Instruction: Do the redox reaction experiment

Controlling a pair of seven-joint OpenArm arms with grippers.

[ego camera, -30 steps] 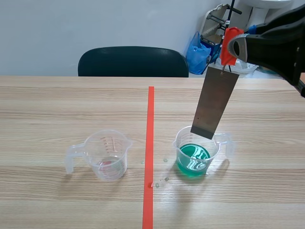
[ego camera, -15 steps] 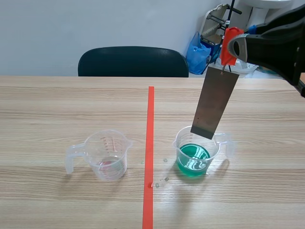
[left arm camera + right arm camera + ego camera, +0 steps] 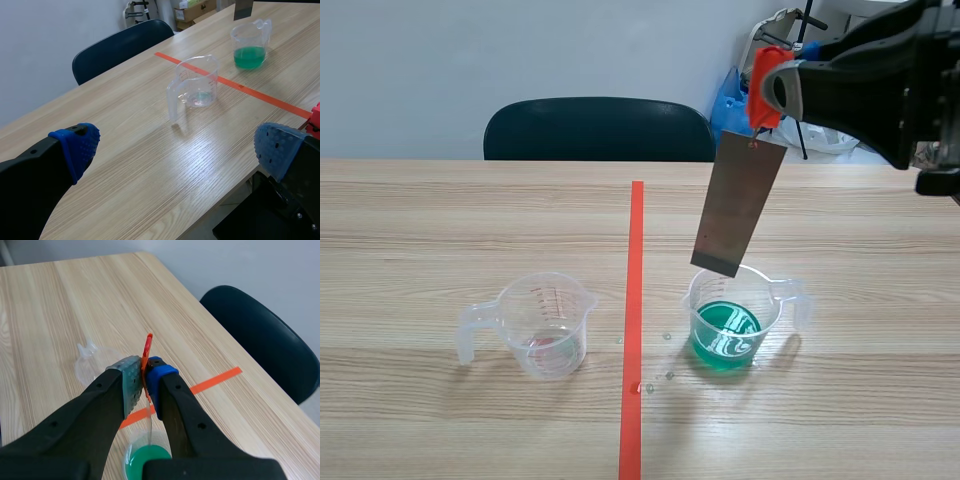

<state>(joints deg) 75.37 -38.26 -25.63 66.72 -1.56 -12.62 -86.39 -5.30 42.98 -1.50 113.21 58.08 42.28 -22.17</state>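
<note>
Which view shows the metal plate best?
Scene view: the whole metal plate hangs from the red clip in the right hand, above the green-liquid beaker. Left wrist view catches only its lower end; right wrist view sees it edge-on, barely a line.

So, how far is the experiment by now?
Done: the clear plastic measuring cup holds green liquid. In hand: the right gripper is shut on an orange-red clip; the grey metal plate hanging from it ends above that cup. Left, probably: dipping the plate; the second clear cup, with a pinkish trace, stands aside, and the left gripper is open.
</note>
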